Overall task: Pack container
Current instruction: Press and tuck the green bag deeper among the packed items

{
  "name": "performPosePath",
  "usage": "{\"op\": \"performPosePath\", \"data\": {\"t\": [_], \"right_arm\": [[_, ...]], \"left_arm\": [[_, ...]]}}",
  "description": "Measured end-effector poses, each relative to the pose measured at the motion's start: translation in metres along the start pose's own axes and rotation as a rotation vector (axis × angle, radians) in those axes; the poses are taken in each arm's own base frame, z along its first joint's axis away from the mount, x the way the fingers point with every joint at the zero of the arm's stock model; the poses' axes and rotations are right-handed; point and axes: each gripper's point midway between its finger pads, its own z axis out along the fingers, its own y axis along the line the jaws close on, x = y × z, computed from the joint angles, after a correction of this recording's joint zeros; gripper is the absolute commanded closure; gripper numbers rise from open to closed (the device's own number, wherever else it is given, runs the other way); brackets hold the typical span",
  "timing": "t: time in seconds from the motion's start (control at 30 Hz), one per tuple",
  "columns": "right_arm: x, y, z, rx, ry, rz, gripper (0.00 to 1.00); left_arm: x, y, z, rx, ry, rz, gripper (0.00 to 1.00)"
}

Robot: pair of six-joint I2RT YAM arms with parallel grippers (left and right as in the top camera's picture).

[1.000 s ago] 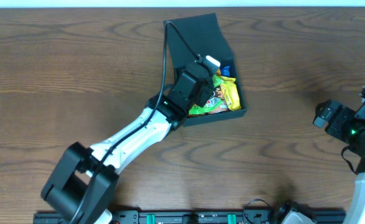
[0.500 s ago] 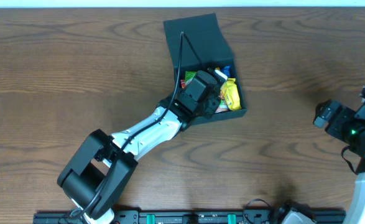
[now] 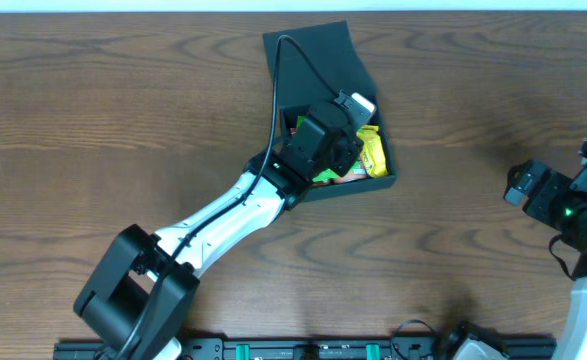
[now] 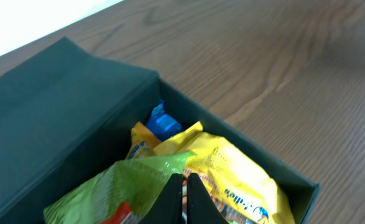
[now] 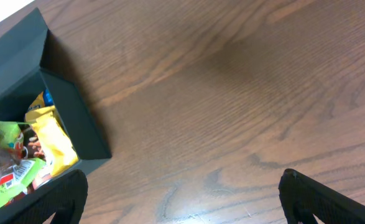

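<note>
Left wrist view — left gripper (image 4: pixel 183 185) pinched together over the filled container (image 4: pixel 58 106); right gripper (image 5: pixel 183 186) spread apart.

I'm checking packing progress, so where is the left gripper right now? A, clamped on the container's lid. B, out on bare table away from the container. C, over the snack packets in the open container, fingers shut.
C: the left gripper, shut, sits over the yellow packet and green packet inside the container.
</note>
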Motion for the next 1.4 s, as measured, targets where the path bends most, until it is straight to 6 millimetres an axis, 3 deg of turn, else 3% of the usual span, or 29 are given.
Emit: {"op": "performPosePath", "data": {"t": [0.2, 0.43, 0.6, 0.7, 0.83, 1.0, 1.1, 1.23, 1.4], "right_arm": [[0.0, 0.0, 0.0, 0.0, 0.0, 0.0, 0.01], [0.0, 0.0, 0.0, 0.0, 0.0, 0.0, 0.01], [0.0, 0.0, 0.0, 0.0, 0.0, 0.0, 0.01], [0.0, 0.0, 0.0, 0.0, 0.0, 0.0, 0.01], [0.0, 0.0, 0.0, 0.0, 0.0, 0.0, 0.01], [0.0, 0.0, 0.0, 0.0, 0.0, 0.0, 0.01], [0.0, 0.0, 0.0, 0.0, 0.0, 0.0, 0.01], [0.0, 0.0, 0.0, 0.0, 0.0, 0.0, 0.01], [0.0, 0.0, 0.0, 0.0, 0.0, 0.0, 0.01]], "left_arm": [[0.003, 0.003, 0.02, -0.014, -0.033, 0.001, 0.95], [0.054, 0.016, 0.058, -0.08, 0.066, 0.004, 0.94], [0.043, 0.035, 0.065, -0.21, -0.008, 0.012, 0.94], [0.034, 0.045, 0.063, -0.28, -0.037, 0.051, 0.94], [0.021, 0.045, 0.05, -0.334, -0.049, 0.121, 0.95], [-0.02, 0.032, 0.006, -0.355, -0.09, 0.199, 0.94], [-0.034, 0.033, -0.017, -0.384, -0.095, 0.22, 0.94], [-0.027, 0.048, -0.019, -0.428, -0.057, 0.223, 0.94], [-0.001, 0.071, -0.001, -0.44, 0.011, 0.206, 0.94]]}}
